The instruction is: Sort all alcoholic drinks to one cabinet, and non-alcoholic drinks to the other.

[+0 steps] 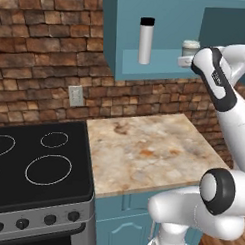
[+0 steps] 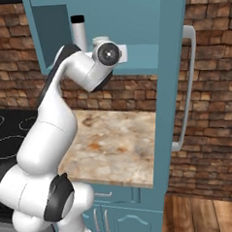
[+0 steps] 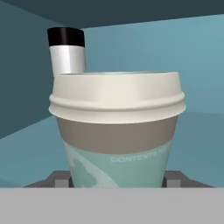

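Closest to the lens, 1 lidded cup [image 3: 116, 131] sits clamped in the end effector [image 3: 117, 181] inside the open cabinet [image 1: 121, 67] near the flask [image 1: 146, 40]; it looks light and crushable, best held low around its banded body.

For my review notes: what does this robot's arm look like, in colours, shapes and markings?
The arm is glossy white, built of rounded tubular segments with dark grey to black joint bands and round end caps, one with a pale grey disc face. A dark panel on the upper link carries small white markings, too small to read. No loose cables show. The gripper's finger tips are small, dark grey and blocky.
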{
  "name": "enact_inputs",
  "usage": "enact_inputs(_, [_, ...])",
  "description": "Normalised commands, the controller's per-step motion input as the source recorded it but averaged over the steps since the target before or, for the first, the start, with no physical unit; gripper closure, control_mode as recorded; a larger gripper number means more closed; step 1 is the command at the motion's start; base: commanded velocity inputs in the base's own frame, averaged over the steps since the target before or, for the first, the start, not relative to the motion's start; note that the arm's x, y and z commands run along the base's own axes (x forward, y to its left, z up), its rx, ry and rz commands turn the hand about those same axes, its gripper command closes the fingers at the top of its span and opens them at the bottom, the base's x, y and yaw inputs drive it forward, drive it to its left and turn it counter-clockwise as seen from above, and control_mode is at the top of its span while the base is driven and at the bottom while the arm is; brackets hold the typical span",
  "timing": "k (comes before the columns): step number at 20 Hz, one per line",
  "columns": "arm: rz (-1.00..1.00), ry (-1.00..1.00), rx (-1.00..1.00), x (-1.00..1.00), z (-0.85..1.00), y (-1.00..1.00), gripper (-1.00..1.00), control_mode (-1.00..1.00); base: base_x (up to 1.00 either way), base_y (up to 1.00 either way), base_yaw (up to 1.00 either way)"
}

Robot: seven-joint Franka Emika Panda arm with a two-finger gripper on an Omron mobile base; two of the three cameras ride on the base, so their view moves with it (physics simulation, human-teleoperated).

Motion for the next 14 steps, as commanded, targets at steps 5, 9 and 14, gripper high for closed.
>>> enact_inputs(5, [0.0,0.0,-0.01,0.55,-0.19,-0.13,1.0,-1.0,0.0,0.0,0.0])
enact_inputs(9, [-0.01,0.0,-0.03,0.5,-0.19,-0.02,1.0,-1.0,0.0,0.0,0.0])
enact_inputs(14, [-0.01,0.0,-0.05,0.53,-0.09,0.0,1.0,-1.0,0.0,0.0,0.0])
